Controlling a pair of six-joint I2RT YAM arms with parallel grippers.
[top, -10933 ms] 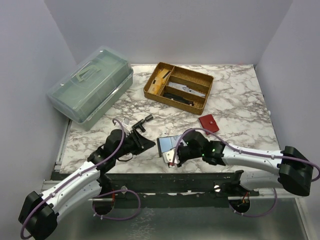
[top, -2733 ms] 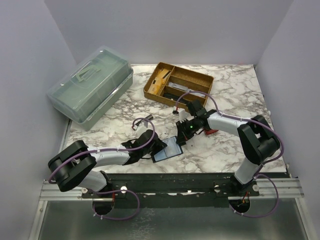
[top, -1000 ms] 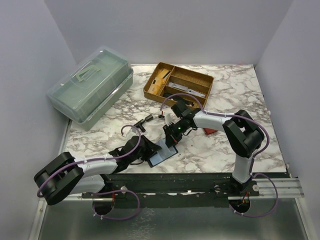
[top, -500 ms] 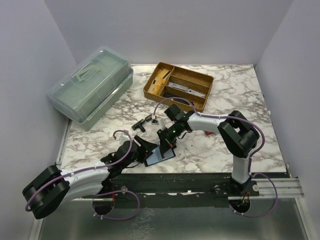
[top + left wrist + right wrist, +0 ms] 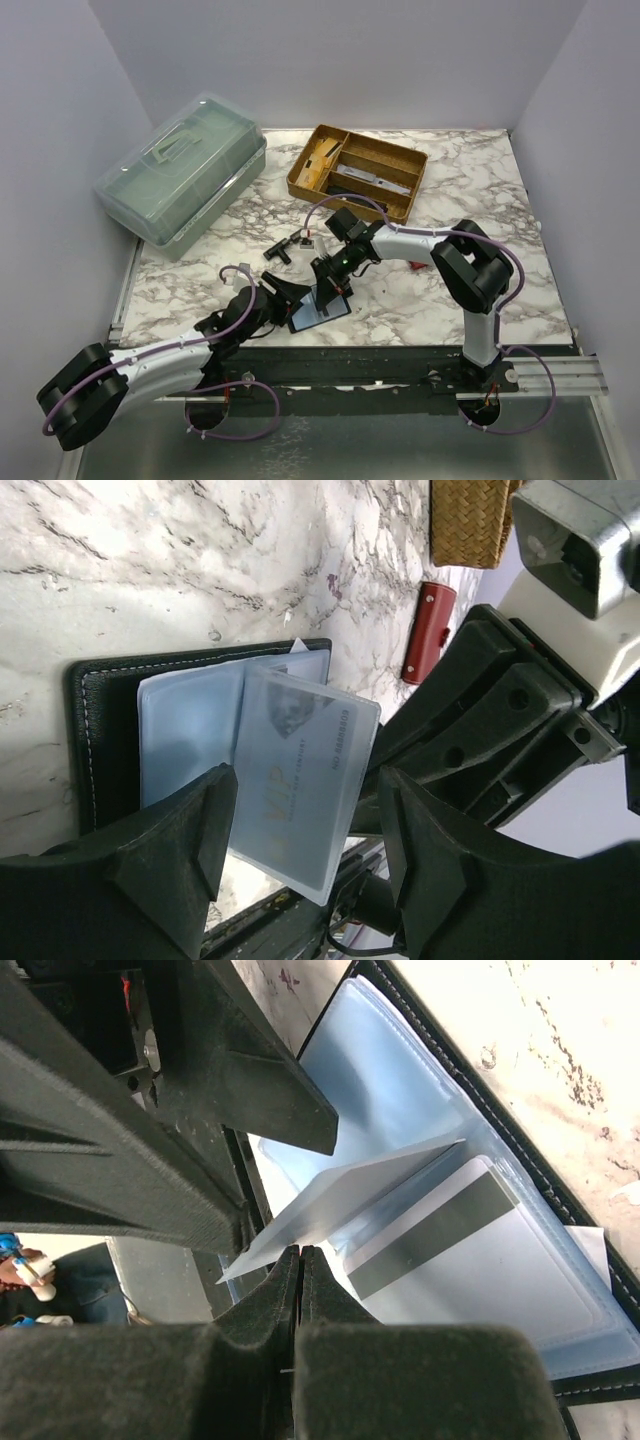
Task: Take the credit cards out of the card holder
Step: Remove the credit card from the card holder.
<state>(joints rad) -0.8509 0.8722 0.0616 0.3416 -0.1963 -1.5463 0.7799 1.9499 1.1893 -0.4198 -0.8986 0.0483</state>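
The black card holder [image 5: 322,308] lies open near the table's front edge, its clear sleeves facing up [image 5: 100,710] [image 5: 470,1070]. A pale credit card [image 5: 300,780] [image 5: 350,1195] sticks out of a sleeve and tilts up. A second credit card with a dark stripe [image 5: 480,1250] stays inside its sleeve. My left gripper [image 5: 305,850] [image 5: 290,292] is open; its fingers [image 5: 170,850] stand on either side of the raised card, clear of it. My right gripper [image 5: 299,1252] [image 5: 330,285] is shut, its tips touching the raised card's lower edge.
A red case [image 5: 428,630] lies beyond the holder, mostly behind the right arm. A wicker tray [image 5: 358,172] sits at the back centre and a green lidded box [image 5: 185,165] at the back left. A small black part [image 5: 285,245] lies left of the right gripper.
The left gripper has opened and drawn back toward the left. The right gripper and the holder have shifted left, toward the front edge. The card now stands out of its sleeve.
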